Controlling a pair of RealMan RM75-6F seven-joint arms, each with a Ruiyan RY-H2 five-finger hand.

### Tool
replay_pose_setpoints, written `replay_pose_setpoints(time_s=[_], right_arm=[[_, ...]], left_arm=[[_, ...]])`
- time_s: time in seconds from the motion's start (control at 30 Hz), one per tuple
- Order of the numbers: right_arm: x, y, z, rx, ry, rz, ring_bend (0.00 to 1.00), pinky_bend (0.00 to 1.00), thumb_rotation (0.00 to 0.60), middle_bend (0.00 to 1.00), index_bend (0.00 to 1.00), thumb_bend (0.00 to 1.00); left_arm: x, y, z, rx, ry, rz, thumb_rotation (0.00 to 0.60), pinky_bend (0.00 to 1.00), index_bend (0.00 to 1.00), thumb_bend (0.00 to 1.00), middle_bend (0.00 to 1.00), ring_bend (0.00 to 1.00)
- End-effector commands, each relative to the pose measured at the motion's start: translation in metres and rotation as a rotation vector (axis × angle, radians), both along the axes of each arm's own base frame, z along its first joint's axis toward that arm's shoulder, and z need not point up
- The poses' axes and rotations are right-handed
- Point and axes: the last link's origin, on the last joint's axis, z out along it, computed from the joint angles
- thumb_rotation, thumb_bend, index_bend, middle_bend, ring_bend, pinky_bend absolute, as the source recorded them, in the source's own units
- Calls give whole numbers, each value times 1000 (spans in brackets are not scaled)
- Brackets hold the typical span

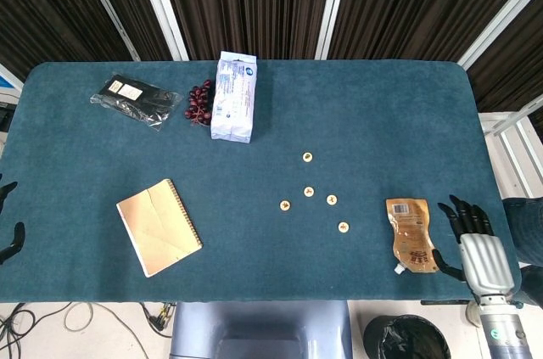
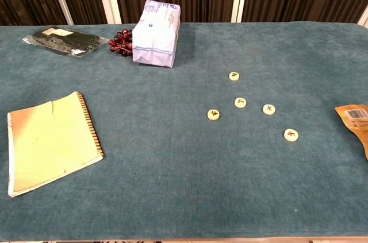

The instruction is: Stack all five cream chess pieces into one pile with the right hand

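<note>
Several cream chess pieces lie flat and apart on the blue table: one at the back point(image 1: 308, 157) point(image 2: 234, 76), a row of three point(image 1: 286, 204) point(image 1: 309, 192) point(image 1: 332, 199) point(image 2: 214, 115) point(image 2: 240, 103) point(image 2: 268, 109), and one nearest the front point(image 1: 343, 227) point(image 2: 291, 135). My right hand point(image 1: 472, 243) hovers at the table's right front corner, fingers spread, holding nothing, well right of the pieces. My left hand point(image 1: 7, 225) shows only as dark fingertips at the left edge, apart and empty. Neither hand appears in the chest view.
A brown pouch point(image 1: 411, 234) point(image 2: 356, 118) lies between my right hand and the pieces. A notebook point(image 1: 158, 226) lies front left. At the back left sit a white pack point(image 1: 232, 97), dark grapes point(image 1: 198, 103) and a black packet point(image 1: 133, 99).
</note>
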Motion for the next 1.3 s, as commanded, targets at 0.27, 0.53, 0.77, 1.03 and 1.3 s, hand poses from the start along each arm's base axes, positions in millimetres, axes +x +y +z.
replay_pose_setpoints(time_s=[0.27, 0.53, 0.77, 1.03, 1.3], right_arm=[[33, -47, -38, 177, -50, 46, 0, 0, 600, 0, 200, 410], [56, -80, -76, 229, -46, 78, 0, 0, 600, 0, 263, 411], [64, -90, -105, 262, -41, 76, 0, 0, 600, 0, 321, 411], [61, -90, -126, 285, -26, 51, 0, 0, 600, 0, 331, 410], [57, -86, -136, 279, -69, 29, 0, 0, 600, 0, 355, 411]], left_arm=[[0, 0, -1, -4, -10, 6, 600, 0, 138, 485, 0, 0], [-1, 0, -1, -10, -12, 10, 600, 0, 139, 484, 0, 0], [-2, 1, -1, -8, -16, 15, 600, 0, 139, 484, 0, 0], [-2, 1, 0, -9, -18, 19, 600, 0, 139, 485, 0, 0], [-2, 1, -1, -12, -18, 24, 600, 0, 140, 485, 0, 0]])
